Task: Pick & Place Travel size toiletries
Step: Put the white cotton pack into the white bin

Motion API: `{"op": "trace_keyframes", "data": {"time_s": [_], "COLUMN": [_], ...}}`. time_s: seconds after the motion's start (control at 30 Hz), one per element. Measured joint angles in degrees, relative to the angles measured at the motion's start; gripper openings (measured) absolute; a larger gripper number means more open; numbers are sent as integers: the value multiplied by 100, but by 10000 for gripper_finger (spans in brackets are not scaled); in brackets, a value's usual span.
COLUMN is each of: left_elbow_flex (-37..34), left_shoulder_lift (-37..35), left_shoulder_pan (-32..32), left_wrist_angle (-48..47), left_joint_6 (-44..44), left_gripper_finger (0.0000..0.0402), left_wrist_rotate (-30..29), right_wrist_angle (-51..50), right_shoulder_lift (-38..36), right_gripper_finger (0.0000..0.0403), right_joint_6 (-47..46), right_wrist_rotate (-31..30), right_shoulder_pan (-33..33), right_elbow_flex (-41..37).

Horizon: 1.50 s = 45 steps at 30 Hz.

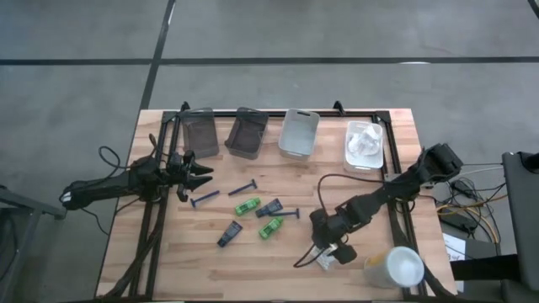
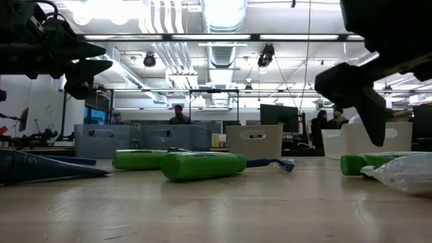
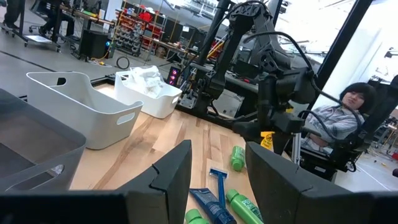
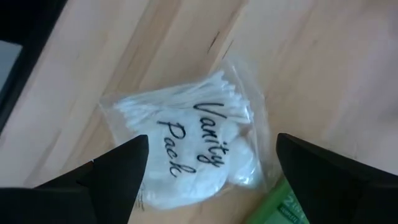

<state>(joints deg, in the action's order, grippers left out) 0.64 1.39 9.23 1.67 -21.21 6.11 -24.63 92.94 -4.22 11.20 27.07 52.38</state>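
Your right gripper point(image 4: 208, 168) hovers, jaws apart, over the clear crinkly vanity packet point(image 4: 189, 140) at the desk's five o'clock; straddle its middle before closing.

Four bins along far table edge: two grey point(image 1: 200, 135) point(image 1: 246, 133), one pale point(image 1: 298, 133), one white point(image 1: 364, 145). White cup point(image 1: 394, 267) standing near front right corner.

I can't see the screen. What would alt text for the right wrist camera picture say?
A clear plastic packet printed "Vanity Pack", holding white cotton swabs and pads, lies on the wooden table between the open dark fingers of the right gripper. A bright green pack shows at the packet's edge.
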Motion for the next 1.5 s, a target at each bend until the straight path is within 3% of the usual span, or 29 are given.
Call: {"op": "trace_keyframes", "data": {"time_s": [0.23,0.47,0.6,1.17,1.5], "left_elbow_flex": [0,0,0,0,0], "left_shoulder_lift": [-2,13,37,55,55], "left_shoulder_pan": [0,0,0,-4,-1], "left_wrist_angle": [0,3,0,0,0], "left_joint_6": [0,0,1,0,0], "left_gripper_finger": [156,156,156,156,156], "left_wrist_rotate": [0,2,0,0,-1], "right_wrist_angle": [746,976,1029,1056,1373], "right_shoulder_lift": [249,497,514,470,-53], "right_gripper_finger": [341,351,337,127,56], "right_joint_6": [125,133,206,435,722], "right_wrist_rotate": [0,-266,-421,-510,-297], "right_shoulder_pan": [150,147,149,142,-230], "right_elbow_flex": [-301,-563,-631,-657,-702]}}
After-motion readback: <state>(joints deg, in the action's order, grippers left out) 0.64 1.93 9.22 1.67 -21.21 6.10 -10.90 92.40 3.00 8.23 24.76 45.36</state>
